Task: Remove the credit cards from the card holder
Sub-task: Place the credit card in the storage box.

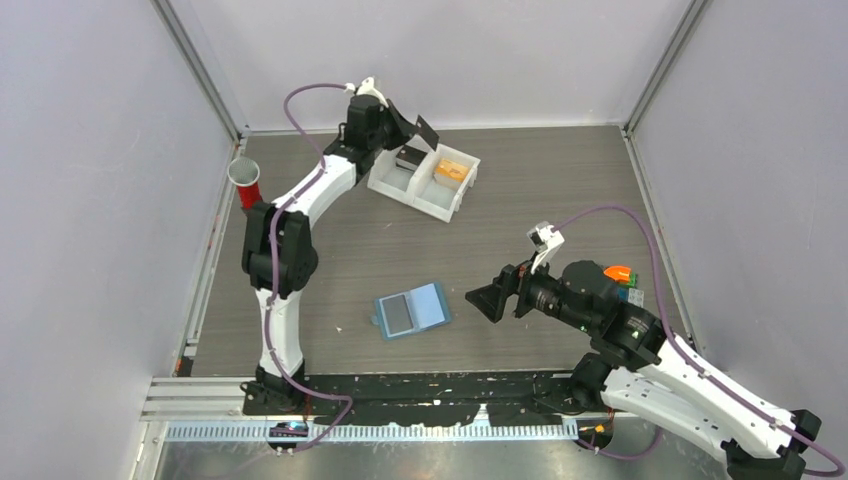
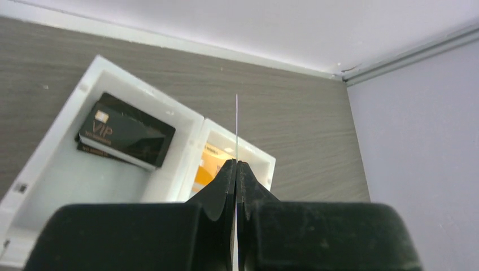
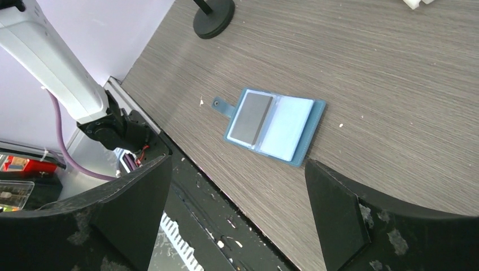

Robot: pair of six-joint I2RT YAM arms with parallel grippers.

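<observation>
My left gripper [image 2: 236,169] is clamped on one credit card [image 2: 236,124], edge-on above the white tray [image 2: 56,169]. Stacked black cards [image 2: 127,135] lie in its left compartment. Right gripper [image 3: 237,175] is spread wide near the card holder [image 3: 275,124], which lies open flat on the table [image 1: 560,200] with a grey card [image 3: 252,117] on one half.

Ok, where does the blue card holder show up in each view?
Top external: card holder lies open, just below centre.
Left wrist: not in it.
Right wrist: card holder mid-frame, open.
Shared landmark, those two views: the dark card in one half.
</observation>
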